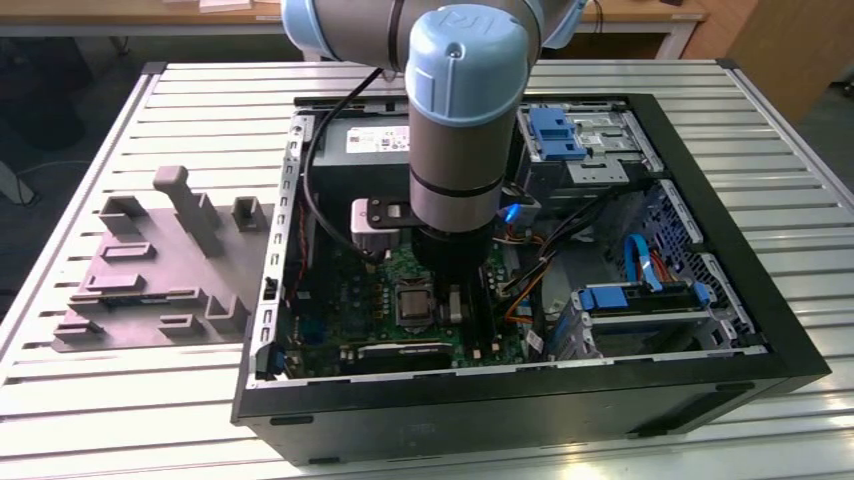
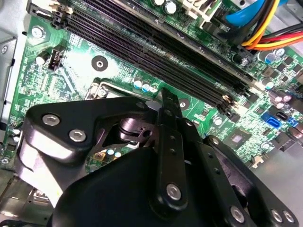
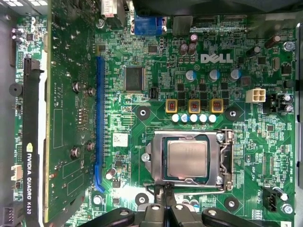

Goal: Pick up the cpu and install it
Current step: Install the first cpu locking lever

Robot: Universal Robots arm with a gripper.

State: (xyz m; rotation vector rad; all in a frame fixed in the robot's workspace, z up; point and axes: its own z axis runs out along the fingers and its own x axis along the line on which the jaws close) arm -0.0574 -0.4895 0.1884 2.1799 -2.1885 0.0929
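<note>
The cpu [image 3: 188,158], a pale silvery square, lies flat inside the metal-framed socket [image 3: 224,161] on the green motherboard [image 3: 156,66]. My gripper [image 3: 165,190] hangs low over the board with its black fingers [image 2: 166,137] pressed together and nothing between them. Its tips are at the socket frame's edge, beside the cpu and apart from it. In the exterior view the arm [image 1: 461,130] reaches straight down into the open computer case [image 1: 747,300], and the socket [image 1: 411,303] sits just to the exterior view's left of the wrist.
A graphics card [image 3: 61,118] stands along one side of the board by a blue slot [image 3: 99,123]. Black memory slots [image 2: 156,47] and coloured cables [image 2: 265,23] run close to the gripper. A grey fixture plate [image 1: 160,270] lies outside the case on the slatted table [image 1: 80,400].
</note>
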